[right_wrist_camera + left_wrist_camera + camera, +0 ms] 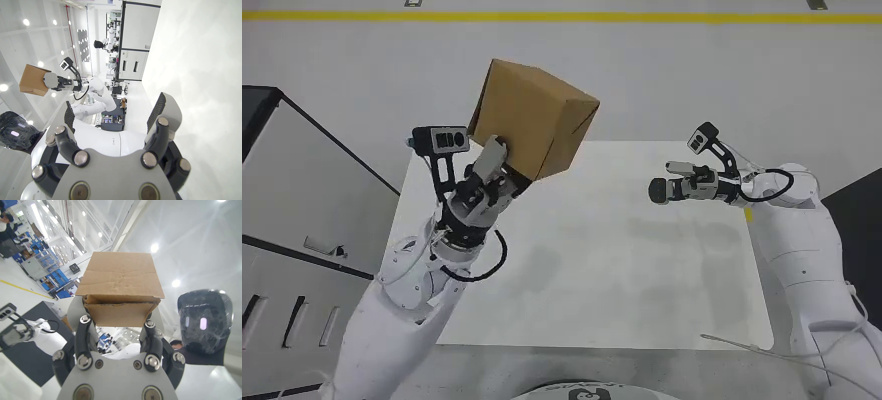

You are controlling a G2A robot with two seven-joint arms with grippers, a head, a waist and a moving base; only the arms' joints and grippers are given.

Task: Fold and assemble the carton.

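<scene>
We see the carton (534, 115), plain brown corrugated cardboard, folded up into a box shape. It hangs tilted above the far left part of the table (642, 260), one end clamped in the left gripper (494, 155), where a creased flap overlaps the wall.

Top camera down onto table (642, 280), left wrist close under carton (121, 275), right wrist facing it farther off

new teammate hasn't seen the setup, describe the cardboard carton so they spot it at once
Start at the white rectangular table top, then look above its far corner on the robot's left. There the left gripper is shut on a brown cardboard carton, held tilted in the air. It is the only brown thing over the table; the right gripper is open and empty.
</scene>
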